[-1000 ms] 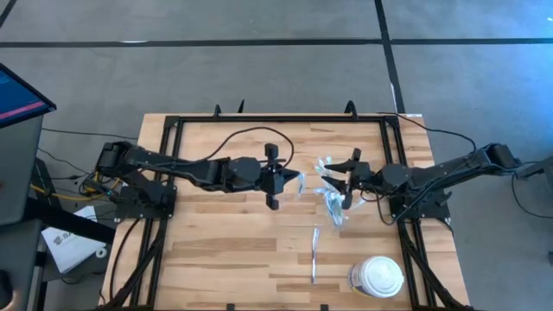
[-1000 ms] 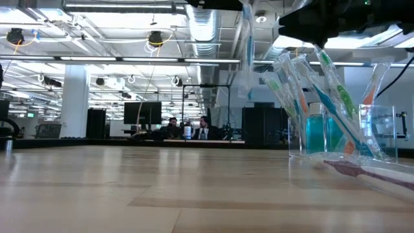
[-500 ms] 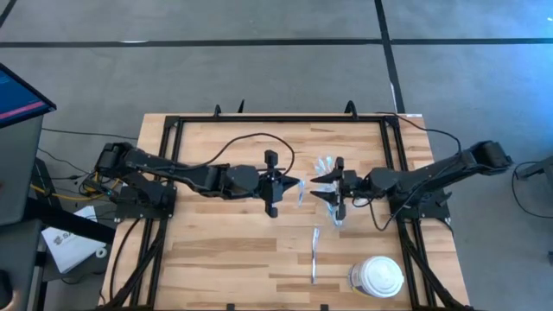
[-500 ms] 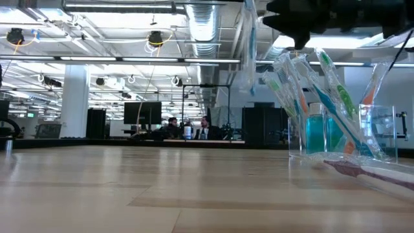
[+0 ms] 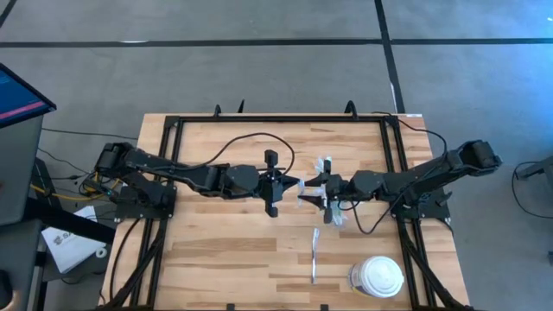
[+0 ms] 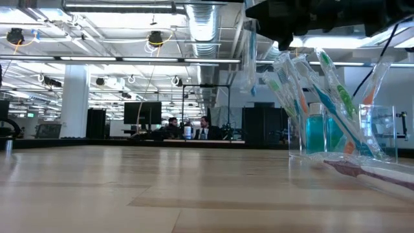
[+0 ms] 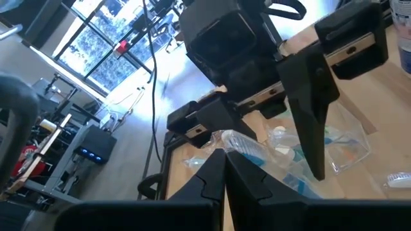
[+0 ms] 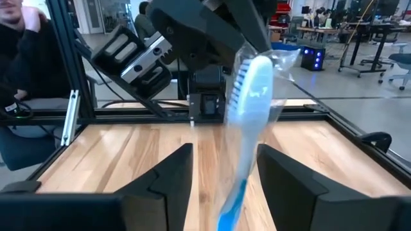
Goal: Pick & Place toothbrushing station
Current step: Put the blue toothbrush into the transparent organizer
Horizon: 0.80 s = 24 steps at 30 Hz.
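White and blue, a wrapped toothbrush (image 8: pixel 247 122) is held upright above the table (image 5: pixel 216 259), to the left of the clear plastic cup (image 6: pixel 341 133) that serves here as the landmark. The left gripper (image 5: pixel 289 185) has its fingers (image 7: pixel 212 179) pinched together on the upper end of this brush, its clear wrapper showing around the bristle head. The right gripper (image 5: pixel 309 192) faces it from the cup's side with its fingers (image 8: pixel 173 167) spread apart on either side of the brush, touching nothing that can be seen; in the high view the two grippers meet tip to tip just left of the cup. The cup itself stands on the wood under the right arm's wrist, crowded with leaning toothbrushes (image 6: pixel 304 90) in white, blue, green and orange tones, with a teal tube (image 6: pixel 315 129) standing among them. Another toothbrush (image 5: pixel 315 254) lies flat on the boards nearer the table's front edge than the cup, well apart from both grippers. A white round lidded container (image 5: pixel 378 277) sits farther toward the front right corner, beyond that loose brush. Seen from table height, a pinkish brush (image 6: pixel 372 171) lies just in front of the cup. Behind the table, far across the room, two people (image 6: pixel 187 127) sit at a desk, and a person's dark sleeve (image 8: pixel 29 58) shows beside the table frame in the right wrist view.
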Each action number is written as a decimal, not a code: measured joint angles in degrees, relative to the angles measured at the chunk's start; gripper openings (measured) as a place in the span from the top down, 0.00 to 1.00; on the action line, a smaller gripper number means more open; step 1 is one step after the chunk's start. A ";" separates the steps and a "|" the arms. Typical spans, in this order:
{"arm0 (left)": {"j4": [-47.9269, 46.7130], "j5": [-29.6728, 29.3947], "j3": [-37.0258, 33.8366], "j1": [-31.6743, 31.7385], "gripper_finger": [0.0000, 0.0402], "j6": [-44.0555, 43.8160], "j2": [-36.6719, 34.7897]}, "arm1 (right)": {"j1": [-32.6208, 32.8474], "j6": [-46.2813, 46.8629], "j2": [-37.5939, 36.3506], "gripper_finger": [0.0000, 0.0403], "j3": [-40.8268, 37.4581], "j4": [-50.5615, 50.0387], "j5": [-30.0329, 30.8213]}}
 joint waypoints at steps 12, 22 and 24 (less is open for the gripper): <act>-0.07 0.12 0.00 0.00 1.00 -0.01 0.02 | 0.15 0.02 -2.02 0.70 1.58 -3.51 0.07; -0.04 0.50 0.00 0.02 1.00 -0.53 0.02 | 0.15 0.01 -2.02 0.86 1.56 -3.89 0.09; -0.03 0.80 0.00 0.02 1.00 -2.06 0.02 | 0.15 0.03 -2.02 0.93 1.56 -3.91 0.14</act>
